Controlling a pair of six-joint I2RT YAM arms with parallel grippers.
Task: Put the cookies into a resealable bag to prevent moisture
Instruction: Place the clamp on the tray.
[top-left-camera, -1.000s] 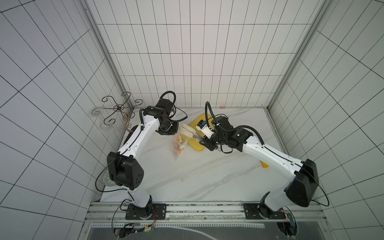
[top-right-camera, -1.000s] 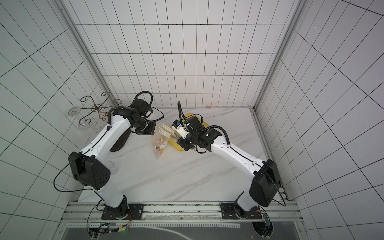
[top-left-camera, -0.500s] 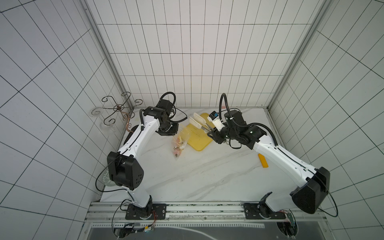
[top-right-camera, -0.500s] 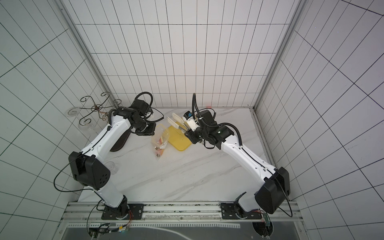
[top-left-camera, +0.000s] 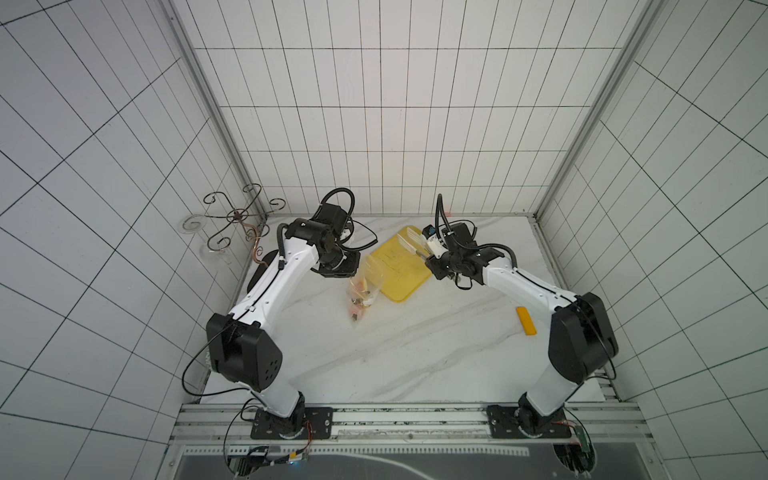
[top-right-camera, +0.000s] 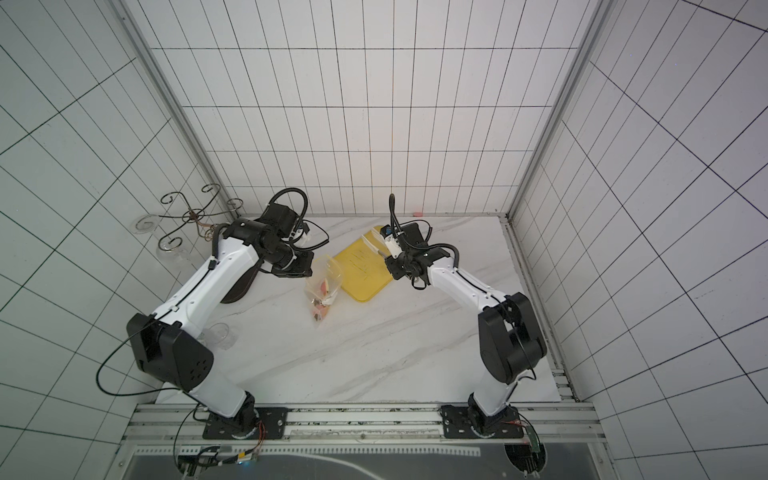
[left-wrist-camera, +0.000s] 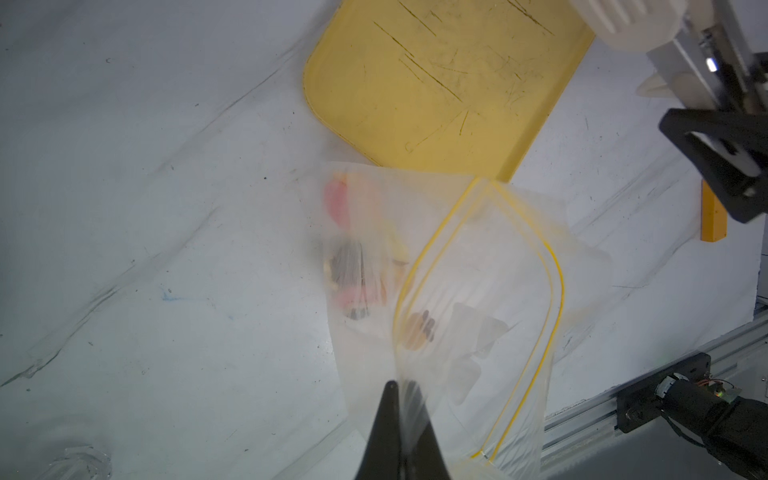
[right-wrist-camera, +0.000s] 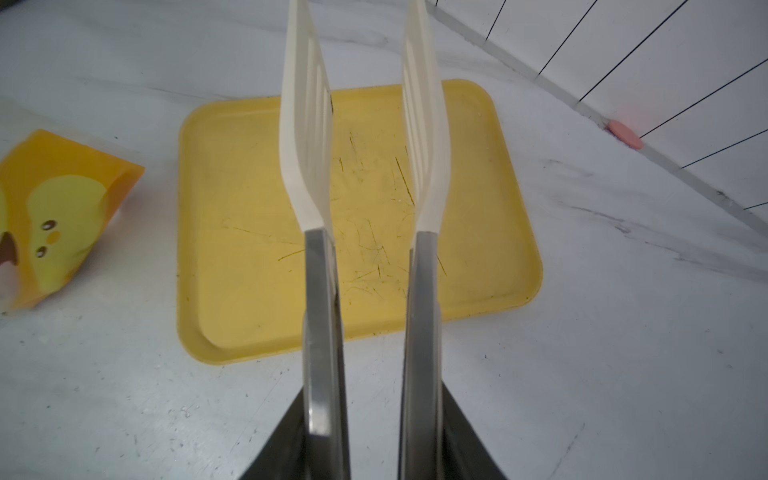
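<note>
Over at the back of the bench (top-left-camera: 395, 353), the left gripper (left-wrist-camera: 399, 386) is pinched tight on the rim of the resealable bag (left-wrist-camera: 457, 291), right at the yellow zip line, and the bag's mouth gapes open. Look inside: the cookies (left-wrist-camera: 353, 270) sit bunched together, pink ones and a dark one showing through the clear plastic, though the blur makes a count impossible. In both top views the bag hangs just beside the near left edge of the yellow tray (top-left-camera: 399, 270); whether its bottom touches the bench I cannot tell. Across from it, the right gripper (right-wrist-camera: 374, 415) is clamped on a pair of tongs (right-wrist-camera: 307, 166), steel arms and white slotted tips spread apart, hovering over the scratched tray. One small pink piece (right-wrist-camera: 625, 134), possibly a cookie, lies at the foot of the back wall. An orange bar (top-left-camera: 525, 321) rests well off on the right side of the bench.
</note>
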